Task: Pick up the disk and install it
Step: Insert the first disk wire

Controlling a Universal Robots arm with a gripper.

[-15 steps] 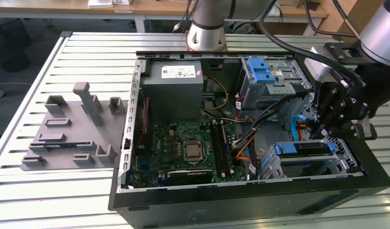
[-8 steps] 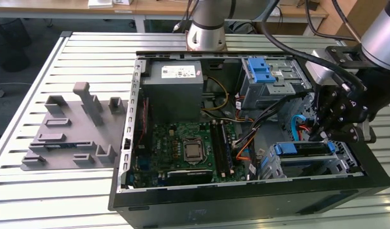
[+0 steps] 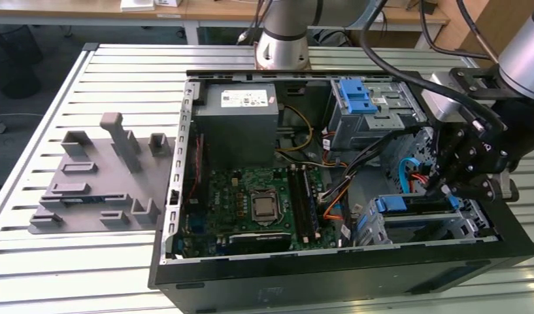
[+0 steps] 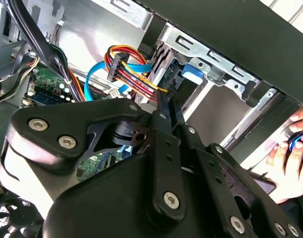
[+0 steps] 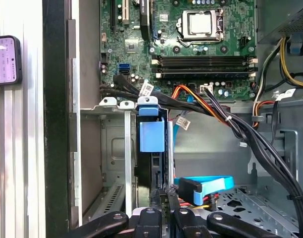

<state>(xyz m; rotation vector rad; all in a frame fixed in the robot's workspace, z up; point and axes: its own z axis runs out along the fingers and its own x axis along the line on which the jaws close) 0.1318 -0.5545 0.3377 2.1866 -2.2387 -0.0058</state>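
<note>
Exterior view: I've got the open PC case (image 3: 336, 261) lying on the slatted counter (image 3: 92, 261), with the arm reaching into it near the case's corner at the exterior view's right. The hand (image 3: 441, 190) sits low over the metal drive cage (image 3: 419, 219) in that corner. The blue-framed disk (image 3: 410, 204) stands on edge in the cage, its blue end showing just beside the fingertips. The motherboard (image 3: 258, 203) lies mid-case and the grey power supply (image 3: 240, 121) toward the far side; a second cage with a blue latch (image 3: 358, 98) is at the far corner. A grey fixture block (image 3: 97, 183) sits on the counter outside the case, toward the exterior view's left. Second wrist view: the hand's (image 4: 164, 101) black fingers (image 4: 166, 129) are drawn close together, tips at the cage slot next to a blue tab (image 4: 192, 72) and a red-yellow cable bundle (image 4: 134, 74). A person's hand (image 4: 290, 153) rests at the frame edge. First wrist view: the disk (image 5: 152, 134) is upright in its bay, blue carrier end up, and the hand's (image 5: 164, 191) tips meet its lower edge. I'd call the fingers nearly closed, but I cannot tell whether they actually grip the disk or only touch it.
</note>
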